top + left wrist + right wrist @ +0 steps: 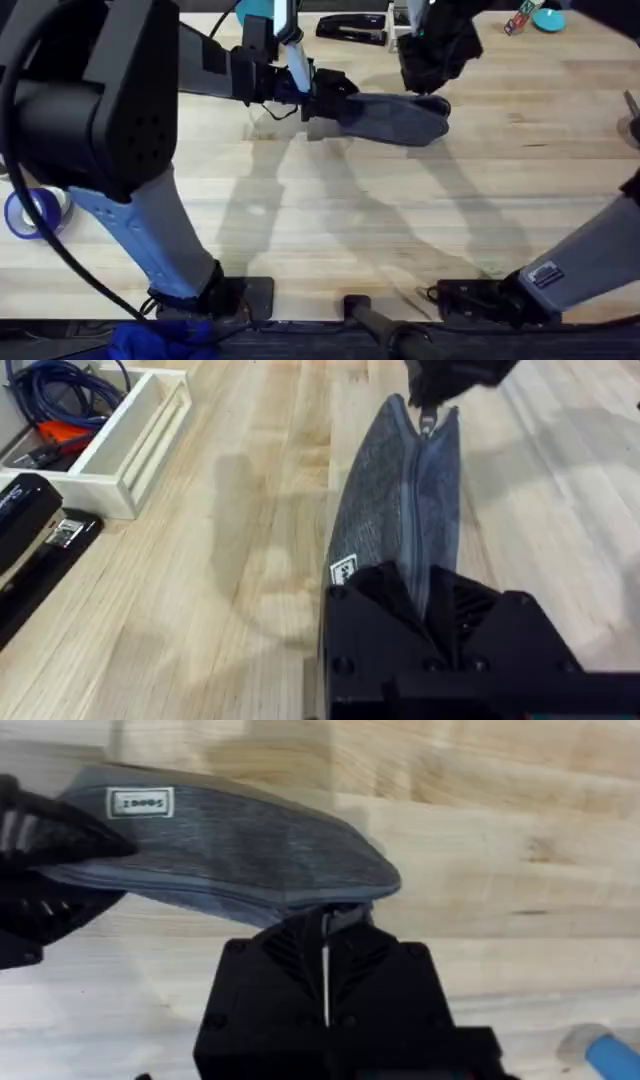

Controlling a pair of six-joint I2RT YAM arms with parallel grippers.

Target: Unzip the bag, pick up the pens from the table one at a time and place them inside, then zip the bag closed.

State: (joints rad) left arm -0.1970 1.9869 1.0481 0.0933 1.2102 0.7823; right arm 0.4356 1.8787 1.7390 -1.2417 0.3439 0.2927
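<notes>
Both arms extended, L hand (322, 98) & R hand (432, 95) clamped shut.

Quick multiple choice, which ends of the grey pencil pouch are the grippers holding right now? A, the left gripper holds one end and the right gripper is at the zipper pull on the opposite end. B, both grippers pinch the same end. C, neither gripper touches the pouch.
A: the left gripper clamps one end of the pencil pouch, while the right gripper is closed on the zipper pull at the far end.
</notes>
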